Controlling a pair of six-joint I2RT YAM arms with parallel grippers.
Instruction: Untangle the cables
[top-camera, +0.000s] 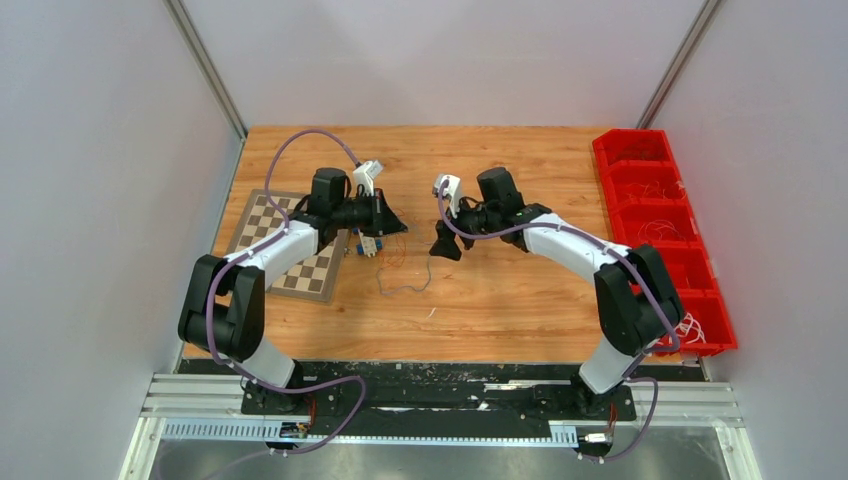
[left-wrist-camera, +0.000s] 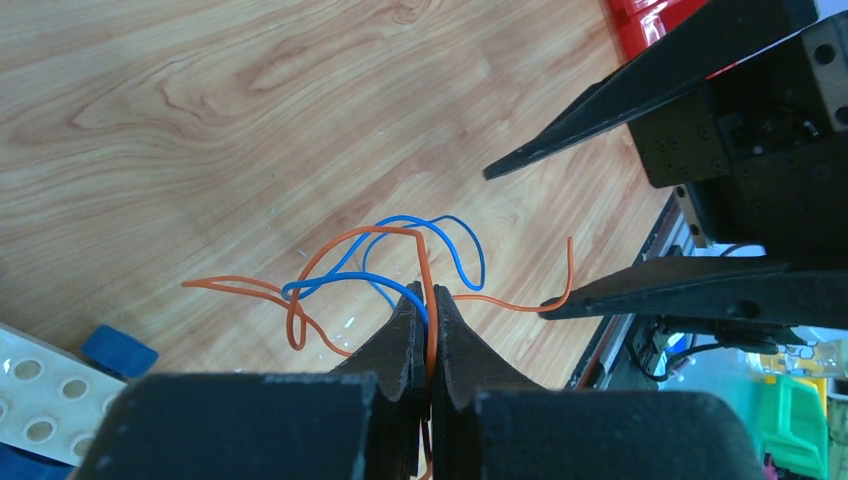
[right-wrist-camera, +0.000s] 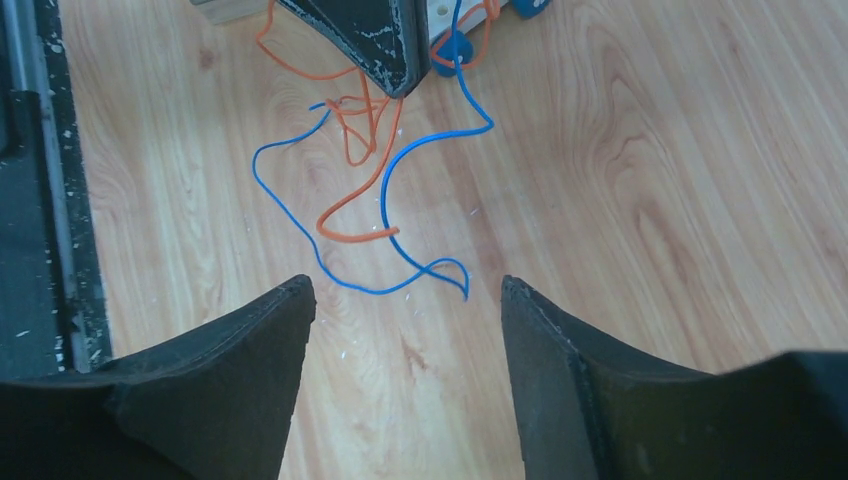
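The left gripper (left-wrist-camera: 427, 293) sits closest to the lens in its wrist view. Its two dark fingers are pressed together on an orange wire (left-wrist-camera: 340, 243), which runs up out of the pinch and loops away ahead of the tips and off to their left. A blue wire (left-wrist-camera: 457, 236) curls through those orange loops just beyond the fingertips, crossing them in several places; whether it is also caught in the pinch cannot be told. Beside this gripper's lower left lie a white brick (left-wrist-camera: 35, 388) with round holes and a small blue piece (left-wrist-camera: 118, 350).

The right gripper (right-wrist-camera: 405, 290) faces it, jaws spread wide with nothing between them. Both strands hang and trail over the wooden table (top-camera: 500, 300) just ahead of its tips, with the blue one's end nearest.

Far behind the right gripper, along the table edge, stands a red bin row (top-camera: 628, 147). Thin pale wires (top-camera: 655, 232) lie coiled in several of its compartments. A checkerboard (top-camera: 318, 270) lies under the left arm.
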